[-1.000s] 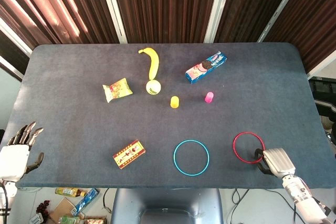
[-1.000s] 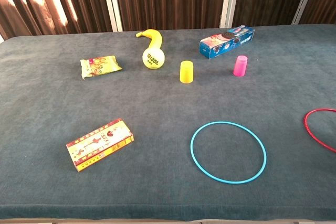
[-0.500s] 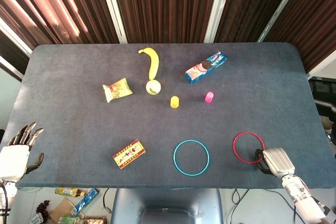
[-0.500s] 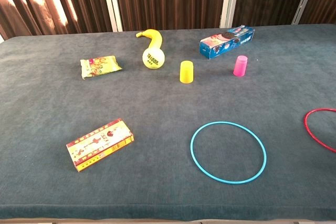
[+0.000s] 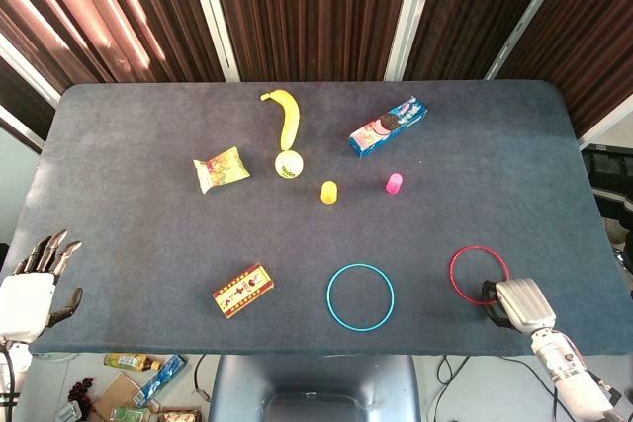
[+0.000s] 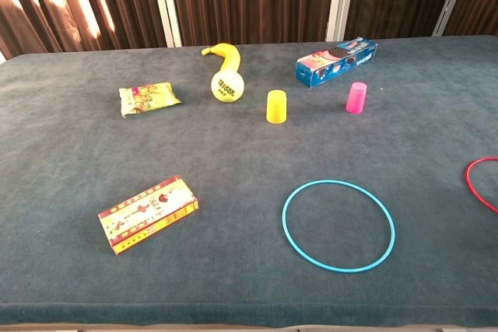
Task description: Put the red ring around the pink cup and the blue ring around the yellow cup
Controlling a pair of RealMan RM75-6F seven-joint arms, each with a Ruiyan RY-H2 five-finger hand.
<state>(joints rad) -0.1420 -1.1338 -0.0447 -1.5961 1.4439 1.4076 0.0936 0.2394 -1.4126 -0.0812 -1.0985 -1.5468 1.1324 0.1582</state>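
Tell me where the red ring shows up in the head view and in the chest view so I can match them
Head view: the red ring lies lower right, at the fingers of the right hand.
Chest view: only an arc of it shows, cut by the right edge; the hand is out of frame.
Shared landmark: the blue ring, to its left in both.

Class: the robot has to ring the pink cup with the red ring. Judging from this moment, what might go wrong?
The right hand touches the red ring only at its near edge, so it may slip while lifted. The pink cup is small and light-looking, so a low pass might topple it. The biscuit box stands close behind, leaving little room.
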